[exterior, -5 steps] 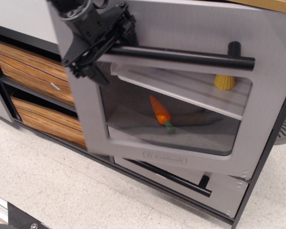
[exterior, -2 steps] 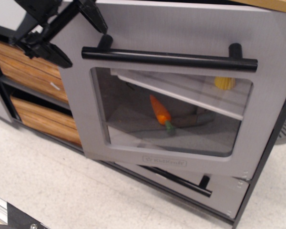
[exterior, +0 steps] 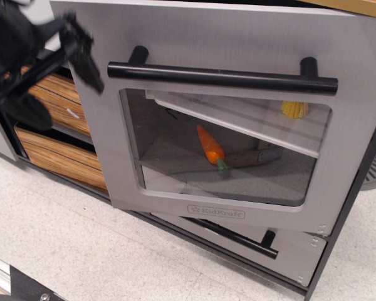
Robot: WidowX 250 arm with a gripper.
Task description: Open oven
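Note:
The grey oven's brushed-silver door stands ajar, with its left edge swung out toward the camera. Its long black bar handle runs across above the clear window, and the KidKraft logo sits below it. My black gripper is blurred at the upper left, to the left of the door's edge and clear of the handle. Its fingers are spread apart and hold nothing.
Inside the oven lie a toy carrot and, on the shelf, a yellow object. A short grey drawer with a black bar sits under the door. Two wood-grain drawers are behind my gripper. Speckled floor lies below.
My gripper let go of the handle's left end and moved away to the left. The door stayed ajar and settled slightly.

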